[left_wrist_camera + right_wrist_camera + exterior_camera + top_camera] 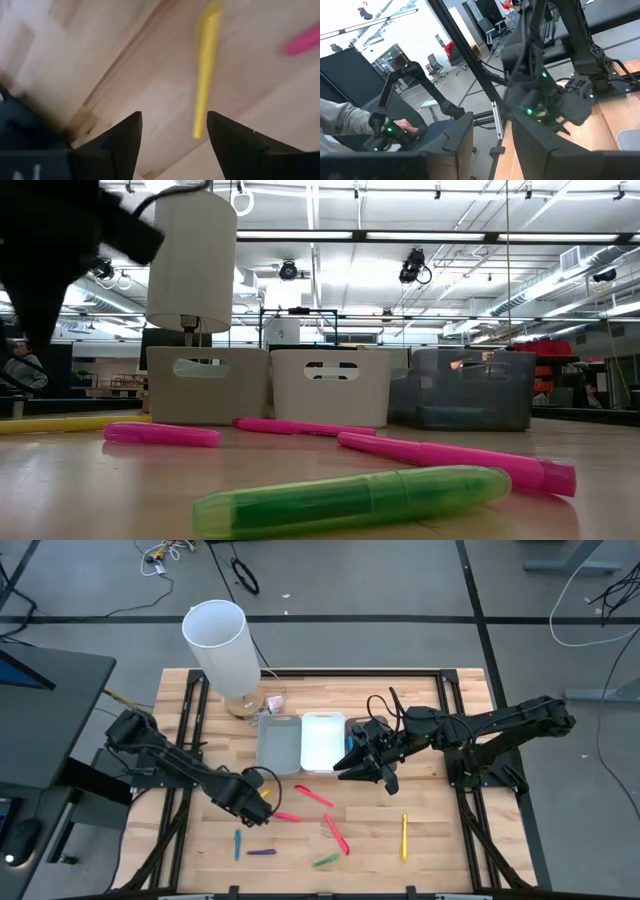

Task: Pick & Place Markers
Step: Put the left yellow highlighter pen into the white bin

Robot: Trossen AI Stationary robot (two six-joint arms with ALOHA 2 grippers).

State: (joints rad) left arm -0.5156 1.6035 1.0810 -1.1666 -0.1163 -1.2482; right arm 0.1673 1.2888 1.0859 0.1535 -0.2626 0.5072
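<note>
left pincer (172, 131), fingers spread and empty above the thin yellow plastic marker (205, 75), risks nudging it aside if descending off-centre.

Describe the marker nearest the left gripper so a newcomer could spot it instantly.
On the wooden table, find the left gripper, front-left of the three bins. The yellow marker lies beside it, right beyond its open fingers. The only other yellow one lies alone, far right.
</note>
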